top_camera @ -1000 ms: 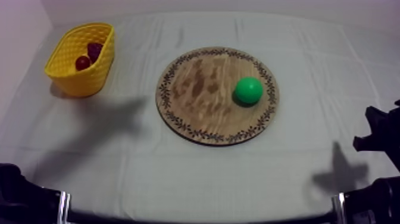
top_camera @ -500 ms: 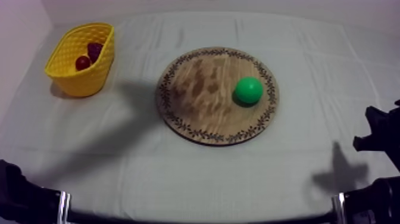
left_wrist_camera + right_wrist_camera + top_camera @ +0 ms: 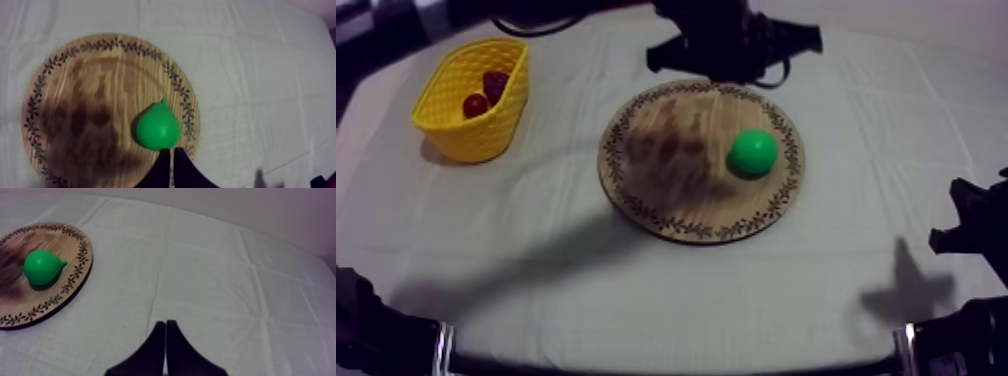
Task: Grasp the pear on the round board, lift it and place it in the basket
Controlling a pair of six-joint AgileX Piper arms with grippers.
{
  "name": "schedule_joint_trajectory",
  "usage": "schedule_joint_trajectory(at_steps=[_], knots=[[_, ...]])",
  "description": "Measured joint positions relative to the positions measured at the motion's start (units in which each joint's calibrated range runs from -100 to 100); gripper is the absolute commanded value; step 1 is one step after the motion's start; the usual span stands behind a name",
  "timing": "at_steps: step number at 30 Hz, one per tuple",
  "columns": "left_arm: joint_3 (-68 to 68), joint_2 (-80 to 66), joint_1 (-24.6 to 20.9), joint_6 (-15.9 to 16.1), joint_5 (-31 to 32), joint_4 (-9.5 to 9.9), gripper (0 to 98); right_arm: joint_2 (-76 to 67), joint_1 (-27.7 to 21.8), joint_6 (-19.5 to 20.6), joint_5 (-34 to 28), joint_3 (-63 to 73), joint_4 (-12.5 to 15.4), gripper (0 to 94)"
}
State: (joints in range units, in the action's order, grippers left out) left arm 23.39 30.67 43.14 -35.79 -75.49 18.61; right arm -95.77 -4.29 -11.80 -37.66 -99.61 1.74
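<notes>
Pear (image 3: 753, 152) on wooden board (image 3: 666, 195), small red fruit (image 3: 475, 104) in basket (image 3: 471, 142)

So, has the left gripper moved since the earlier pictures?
Yes. The left gripper has come in from the upper left, over the far rim of the wooden board, behind the pear.

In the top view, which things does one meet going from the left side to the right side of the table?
yellow basket → wooden board → pear → right arm
</notes>
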Motion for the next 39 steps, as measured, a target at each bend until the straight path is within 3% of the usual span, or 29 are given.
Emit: schedule_joint_trajectory(at_steps=[5,7,15,18,25,31,39], knots=[[1.62,3.52,0.8,-0.17,0.3,-0.87,0.9,0.0,0.0,0.0,-0.07,0.0,0.0,0.5],[2.44,4.4,0.83,-0.18,0.3,-0.98,6.3,0.0,0.0,0.0,-0.07,0.0,0.0,0.5],[4.04,6.11,0.11,-1.57,-0.08,-2.22,58.4,0.0,0.0,-0.03,-0.07,0.0,0.0,0.5],[5.19,6.34,-0.35,-1.53,-1.11,-2.88,69.0,0.0,0.0,-0.03,-0.07,0.0,0.0,0.5],[6.61,6.89,-0.43,-2.26,-3.66,-2.39,89.5,0.0,0.0,-0.03,-0.07,0.0,0.0,0.5],[6.48,7.24,-0.61,-2.58,-3.97,-2.63,95.3,0.0,0.0,-0.03,-0.07,0.0,0.0,0.5],[6.53,10.52,-0.63,0.21,-3.97,-3.0,96.2,0.0,0.0,-0.03,-0.15,0.0,0.0,0.5]])
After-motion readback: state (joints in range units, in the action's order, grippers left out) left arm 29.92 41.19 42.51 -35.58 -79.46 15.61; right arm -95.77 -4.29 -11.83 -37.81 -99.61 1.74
